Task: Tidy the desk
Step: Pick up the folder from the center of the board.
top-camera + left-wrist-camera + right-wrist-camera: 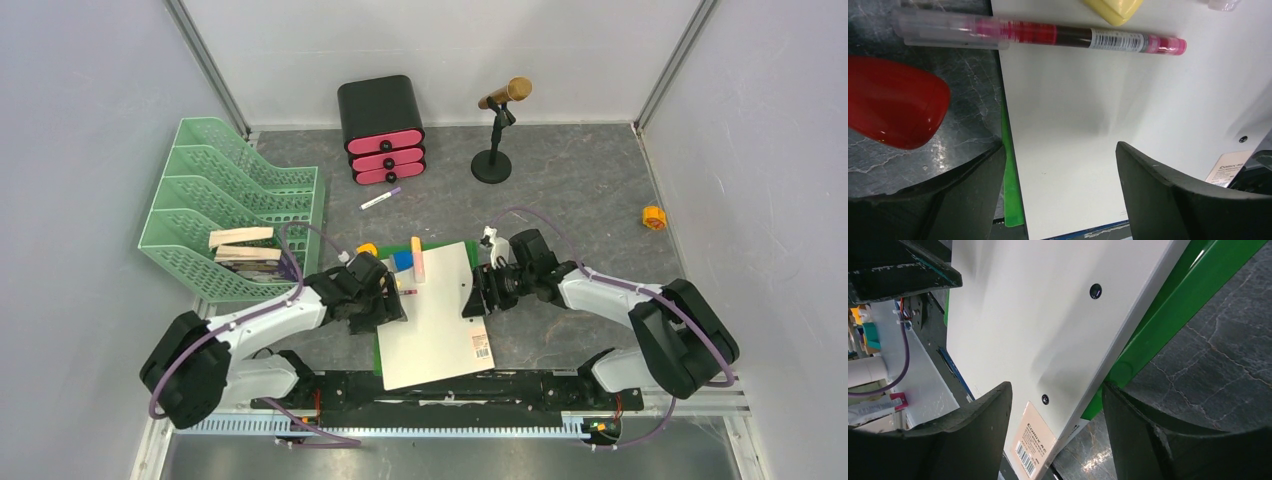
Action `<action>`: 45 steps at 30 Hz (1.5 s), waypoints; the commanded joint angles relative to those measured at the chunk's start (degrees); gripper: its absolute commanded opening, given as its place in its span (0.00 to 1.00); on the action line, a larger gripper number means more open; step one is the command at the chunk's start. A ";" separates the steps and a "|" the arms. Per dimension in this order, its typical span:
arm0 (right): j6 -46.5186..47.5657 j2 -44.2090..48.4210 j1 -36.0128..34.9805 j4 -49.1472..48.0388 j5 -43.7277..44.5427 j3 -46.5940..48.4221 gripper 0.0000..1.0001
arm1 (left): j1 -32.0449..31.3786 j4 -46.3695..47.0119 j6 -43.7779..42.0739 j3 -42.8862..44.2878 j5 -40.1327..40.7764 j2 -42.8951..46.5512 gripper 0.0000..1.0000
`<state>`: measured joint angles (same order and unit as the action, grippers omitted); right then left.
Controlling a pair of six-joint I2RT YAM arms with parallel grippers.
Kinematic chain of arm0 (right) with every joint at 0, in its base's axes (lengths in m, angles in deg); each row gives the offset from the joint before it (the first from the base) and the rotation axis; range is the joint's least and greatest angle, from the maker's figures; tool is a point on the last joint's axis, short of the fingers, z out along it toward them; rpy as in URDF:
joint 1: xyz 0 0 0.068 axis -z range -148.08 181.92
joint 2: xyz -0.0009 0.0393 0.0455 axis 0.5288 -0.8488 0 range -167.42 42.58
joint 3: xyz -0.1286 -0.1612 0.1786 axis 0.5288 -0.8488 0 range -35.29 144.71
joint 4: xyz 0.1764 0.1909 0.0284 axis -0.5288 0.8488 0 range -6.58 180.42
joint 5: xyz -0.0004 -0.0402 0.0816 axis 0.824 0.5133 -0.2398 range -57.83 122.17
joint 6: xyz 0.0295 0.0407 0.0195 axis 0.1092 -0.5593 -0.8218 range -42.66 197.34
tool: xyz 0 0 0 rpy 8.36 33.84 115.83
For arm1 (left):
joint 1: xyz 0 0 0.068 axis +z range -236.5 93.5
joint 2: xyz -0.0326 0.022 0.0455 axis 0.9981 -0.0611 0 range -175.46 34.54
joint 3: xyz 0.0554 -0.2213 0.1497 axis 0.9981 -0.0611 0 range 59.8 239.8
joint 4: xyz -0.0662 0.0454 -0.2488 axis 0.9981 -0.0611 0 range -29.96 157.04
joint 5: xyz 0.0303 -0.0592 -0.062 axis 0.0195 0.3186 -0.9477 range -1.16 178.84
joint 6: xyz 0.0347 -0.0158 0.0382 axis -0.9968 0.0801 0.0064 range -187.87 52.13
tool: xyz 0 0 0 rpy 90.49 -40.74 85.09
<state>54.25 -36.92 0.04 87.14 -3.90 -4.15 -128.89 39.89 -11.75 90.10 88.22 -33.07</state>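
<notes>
**Marbled grey surface [580,190], white board [435,320] between two grippers**

Dark stone spreads under and beyond both arms. The left gripper [1060,192] stands wide, its jaws astride the board's left edge. A pink pen [1048,36] lies just ahead of it, and a red object [893,102] lies beside one finger. The right gripper [1055,435] is wide too, astride the board's right edge and the green folder [1158,325] beneath.

Marbled dark surface [580,200]: green tray [200,200] left edge; drawer box [382,125], mic stand [491,165] far edge; green board [1168,325] near edge.
</notes>
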 commanded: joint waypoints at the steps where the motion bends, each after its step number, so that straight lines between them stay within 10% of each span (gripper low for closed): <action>1: -2.56 -1.33 -0.76 -6.56 -4.04 -1.16 0.71 | -0.63 7.91 -0.74 -0.30 -2.59 -8.04 0.85; 24: -16.96 8.37 4.50 -18.94 -16.90 -6.22 0.46 | -4.89 13.94 0.41 2.24 -2.64 -12.66 0.78; 45: -26.62 4.46 2.43 -33.78 -23.79 -6.60 0.53 | -6.41 13.40 -1.45 5.37 -2.30 -15.13 0.77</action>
<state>33.59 -31.57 7.67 60.22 -10.75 -11.78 -132.78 36.70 -13.37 97.31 89.23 -42.82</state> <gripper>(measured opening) 0.556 0.777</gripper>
